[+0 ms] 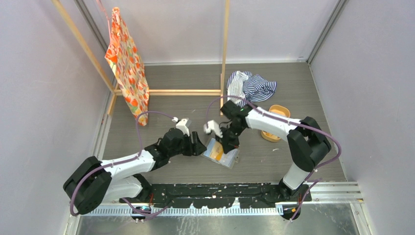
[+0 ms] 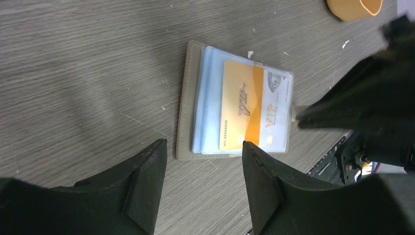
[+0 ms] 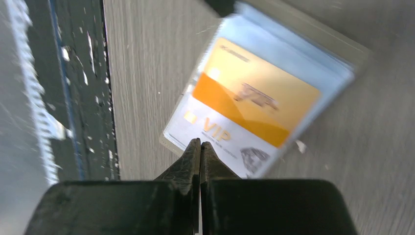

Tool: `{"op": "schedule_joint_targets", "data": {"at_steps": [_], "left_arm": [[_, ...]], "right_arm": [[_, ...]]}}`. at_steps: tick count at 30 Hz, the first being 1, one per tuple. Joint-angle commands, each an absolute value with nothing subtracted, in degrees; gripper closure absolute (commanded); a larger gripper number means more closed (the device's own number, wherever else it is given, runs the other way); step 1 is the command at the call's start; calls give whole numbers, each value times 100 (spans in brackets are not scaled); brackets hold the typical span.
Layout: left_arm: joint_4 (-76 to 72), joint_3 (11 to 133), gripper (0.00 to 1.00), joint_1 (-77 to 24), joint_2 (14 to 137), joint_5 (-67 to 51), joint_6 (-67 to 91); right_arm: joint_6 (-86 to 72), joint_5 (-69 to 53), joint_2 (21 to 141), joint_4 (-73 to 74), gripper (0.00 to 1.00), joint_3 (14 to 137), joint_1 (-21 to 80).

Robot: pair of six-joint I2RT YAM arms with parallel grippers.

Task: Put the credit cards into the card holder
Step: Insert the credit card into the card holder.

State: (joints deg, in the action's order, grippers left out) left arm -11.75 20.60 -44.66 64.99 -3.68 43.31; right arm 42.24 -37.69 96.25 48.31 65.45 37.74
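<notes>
The grey-taupe card holder [image 1: 230, 159] lies open on the table between both arms. In the left wrist view its grey edge [image 2: 184, 98] frames a stack of pale whitish-blue cards [image 2: 209, 98] with an orange-and-white VIP card [image 2: 242, 105] on top. My left gripper [image 2: 203, 147] is open and empty, just beside the holder's long edge, also seen from above [image 1: 198, 146]. My right gripper [image 3: 200, 143] is shut, nothing visible between its jaws, its tips at the white end of the VIP card [image 3: 254, 103]. That view is blurred. No black cards show.
An oval orange-tan tray [image 1: 275, 122] sits right of the holder, partly behind the right arm. A striped cloth [image 1: 252, 85] lies at the back. A wooden frame [image 1: 183, 91] with a hanging patterned bag [image 1: 127, 63] stands back left. The black base rail [image 1: 220, 193] runs along the near edge.
</notes>
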Motion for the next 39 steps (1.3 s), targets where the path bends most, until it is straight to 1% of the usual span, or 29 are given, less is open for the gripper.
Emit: {"op": "schedule_joint_targets", "data": {"at_steps": [1,4,7,9,11,17,21,29,39], "left_arm": [[-1428,2219,41,-4234,6733,-731,4118],[-1819,2129,42,-4108,6950,-923,4302],[-2116,2057,46,-4021,7198,-1037,4510],[-2325,2003,50,-3985,7397,-1111,4622],[-2513,1984,58,-3960,7639,-1185,4699],[-2489,2100,69,-3920,8153,-1324,4781],[-2759,2013,75,-3920,8394,-1567,4869],[-3322,1878,79,-3920,8785,-1841,5175],[-3346,1802,78,-3923,8691,-1823,5287]], "right_arm": [[5621,-2520,9575,4634,99,6207,4576],[5654,-2251,9622,4301,99,6099,4756],[5659,-2128,9677,4143,99,6048,4789],[5667,-1985,9734,4047,99,5995,4804],[5673,-1810,9787,3891,99,5925,4852],[5668,-1469,9958,3513,99,5918,4887],[5635,-1476,9956,3348,99,5911,4898],[5346,-1408,9949,2957,99,5864,4902],[4820,-1336,9807,2652,99,5897,4884]]}}
